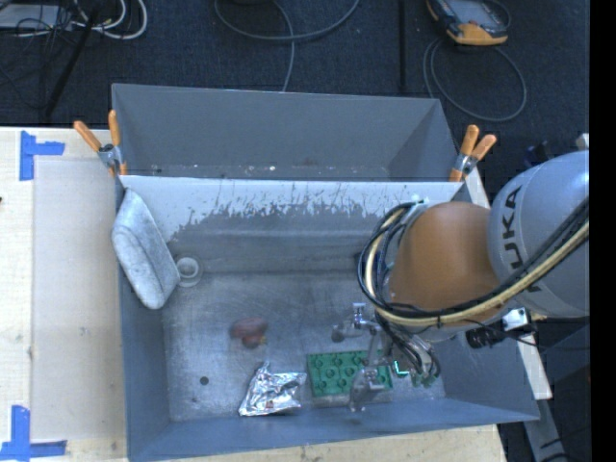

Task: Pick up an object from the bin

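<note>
Near the front right of the floor of the grey metal bin point(279, 133) lies a flat green plastic building plate with rows of studs point(332, 373), its right end under the hand point(364, 362). It looks light, stiff and hard, and not at all fragile. Its smooth plastic is likely slippery, and since it lies flat on the metal there is little edge to catch. The best hold is probably across its narrow width, pinching the two long edges. The studded top offers nothing to close on.

The hand hangs low over the plate's right end. I cannot tell whether it is spread or pressed together, nor whether it touches the plate.

Just beside the plate's left end lies a crumpled silver foil wrapper point(272, 391), close enough to get in the way. A small brownish-pink lump point(250, 331) sits farther left, apart. A grey speckled pad point(144, 253) leans on the left wall, a small grey ring point(187, 269) just beside it.
</note>
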Action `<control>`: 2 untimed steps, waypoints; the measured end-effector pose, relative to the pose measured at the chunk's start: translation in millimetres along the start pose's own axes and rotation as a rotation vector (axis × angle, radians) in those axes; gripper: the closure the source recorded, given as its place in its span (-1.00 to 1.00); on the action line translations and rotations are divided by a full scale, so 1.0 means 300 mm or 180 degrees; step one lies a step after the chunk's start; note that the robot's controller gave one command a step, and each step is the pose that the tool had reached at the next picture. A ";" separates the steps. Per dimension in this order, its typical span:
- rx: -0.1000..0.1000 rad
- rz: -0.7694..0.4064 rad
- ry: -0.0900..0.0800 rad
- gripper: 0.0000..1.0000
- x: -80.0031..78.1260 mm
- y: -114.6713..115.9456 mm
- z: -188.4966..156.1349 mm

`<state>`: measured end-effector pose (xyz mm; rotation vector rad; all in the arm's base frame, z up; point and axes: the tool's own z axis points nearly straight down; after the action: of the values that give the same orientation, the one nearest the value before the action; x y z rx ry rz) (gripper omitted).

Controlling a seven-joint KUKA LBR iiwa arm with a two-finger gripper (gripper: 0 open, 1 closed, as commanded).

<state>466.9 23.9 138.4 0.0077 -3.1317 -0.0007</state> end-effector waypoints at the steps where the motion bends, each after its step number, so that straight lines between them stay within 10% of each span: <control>1: 0.0001 -0.0386 -0.0034 -1.00 -0.122 0.003 0.227; 2: 0.0011 -0.1192 -0.0035 -1.00 -0.139 0.054 0.223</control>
<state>507.7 40.2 71.2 0.5926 -3.0864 0.0016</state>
